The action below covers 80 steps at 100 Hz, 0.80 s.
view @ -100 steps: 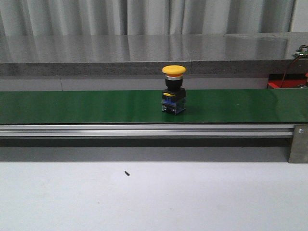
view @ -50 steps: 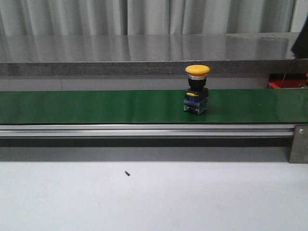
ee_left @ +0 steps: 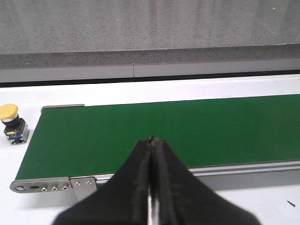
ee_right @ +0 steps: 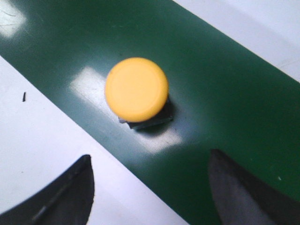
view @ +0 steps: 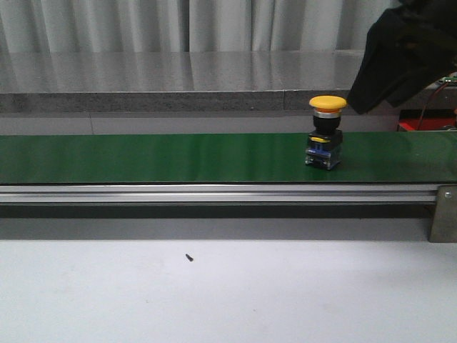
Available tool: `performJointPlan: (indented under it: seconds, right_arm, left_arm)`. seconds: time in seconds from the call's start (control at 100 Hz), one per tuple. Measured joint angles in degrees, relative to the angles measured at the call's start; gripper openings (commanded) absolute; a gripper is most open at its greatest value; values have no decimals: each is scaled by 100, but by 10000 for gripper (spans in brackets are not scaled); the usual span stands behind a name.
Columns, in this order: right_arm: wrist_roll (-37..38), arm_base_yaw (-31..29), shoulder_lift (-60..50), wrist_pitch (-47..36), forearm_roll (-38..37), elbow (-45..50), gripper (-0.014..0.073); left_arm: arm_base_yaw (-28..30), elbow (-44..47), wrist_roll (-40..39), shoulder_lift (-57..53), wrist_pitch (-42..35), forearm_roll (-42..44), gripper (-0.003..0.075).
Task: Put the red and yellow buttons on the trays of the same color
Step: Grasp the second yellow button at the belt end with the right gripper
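A yellow button (view: 327, 133) with a black and blue base stands upright on the green conveyor belt (view: 143, 157), right of centre. My right arm (view: 400, 57) hangs dark above and just right of it. In the right wrist view the button's yellow cap (ee_right: 136, 89) lies below my right gripper (ee_right: 150, 159), which is open and empty. My left gripper (ee_left: 151, 140) is shut and empty over the belt's (ee_left: 187, 131) near edge. A second yellow button (ee_left: 10, 123) stands on the white table off the belt's end. A red tray is in view behind the belt at the far right.
A metal rail (view: 214, 193) runs along the belt's front edge, with a bracket (view: 443, 213) at its right end. A grey stone ledge (view: 214, 86) lies behind the belt. White table surface (view: 228, 293) lies in front, with a small black speck (view: 188, 257).
The yellow button has moved to the right along the belt. My right arm has come into the front view at the upper right, above the button.
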Motion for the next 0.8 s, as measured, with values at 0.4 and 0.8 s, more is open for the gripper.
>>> performJointPlan:
  seconds: [0.4, 0.8]
  right_arm:
    - [0, 0, 649, -126, 23, -453, 481]
    - [86, -90, 650, 76, -75, -510, 248]
  left_arm:
    - [0, 0, 0, 0, 0, 0, -20]
    - [0, 0, 0, 0, 0, 0, -20]
